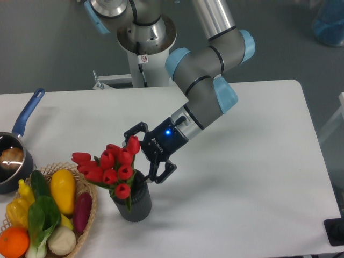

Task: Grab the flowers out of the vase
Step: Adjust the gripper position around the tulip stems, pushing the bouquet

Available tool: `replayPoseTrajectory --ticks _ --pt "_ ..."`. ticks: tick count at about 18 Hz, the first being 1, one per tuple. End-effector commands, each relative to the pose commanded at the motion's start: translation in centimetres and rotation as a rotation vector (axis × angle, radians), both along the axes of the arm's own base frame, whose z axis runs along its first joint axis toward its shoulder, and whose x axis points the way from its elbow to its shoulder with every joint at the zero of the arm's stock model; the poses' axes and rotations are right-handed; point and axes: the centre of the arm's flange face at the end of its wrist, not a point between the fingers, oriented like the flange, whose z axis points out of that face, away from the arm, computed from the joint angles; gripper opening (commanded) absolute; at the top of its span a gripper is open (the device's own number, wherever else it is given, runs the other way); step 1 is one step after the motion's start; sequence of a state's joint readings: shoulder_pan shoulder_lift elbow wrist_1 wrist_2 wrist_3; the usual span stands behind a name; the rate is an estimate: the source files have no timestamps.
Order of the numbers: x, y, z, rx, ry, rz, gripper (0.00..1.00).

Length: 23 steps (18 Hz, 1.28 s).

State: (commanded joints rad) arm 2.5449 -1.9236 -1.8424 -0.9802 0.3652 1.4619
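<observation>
I see the gripper (pixel 141 155) spread wide, its fingers bracketing the flowers (pixel 107 167) from their 3 o'clock side without holding them. The flowers stand in the vase (pixel 133 201), at 3 o'clock from the basket (pixel 90 215).

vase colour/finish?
Dark grey vase, finely ribbed sides. The fixed camera is the only view; red tulips hide its mouth.

Flowers (pixel 110 170): red tulip buds bunched with green leaves, standing in the vase and leaning up and left over its rim.
Vase (pixel 134 204): small dark grey ribbed cylinder, sitting upright, holding the stems, directly below the buds.
</observation>
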Motion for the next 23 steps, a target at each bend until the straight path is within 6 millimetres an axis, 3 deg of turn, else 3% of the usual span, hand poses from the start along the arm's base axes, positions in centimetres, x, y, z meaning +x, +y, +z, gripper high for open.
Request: replayPoseTrajectory --ticks 5,23 --pt "-1.4 -0.9 0.3 0.019 0.0 0.026 1.0" --pt "-0.6 -0.5 -0.5 0.055 0.061 -0.02 1.0"
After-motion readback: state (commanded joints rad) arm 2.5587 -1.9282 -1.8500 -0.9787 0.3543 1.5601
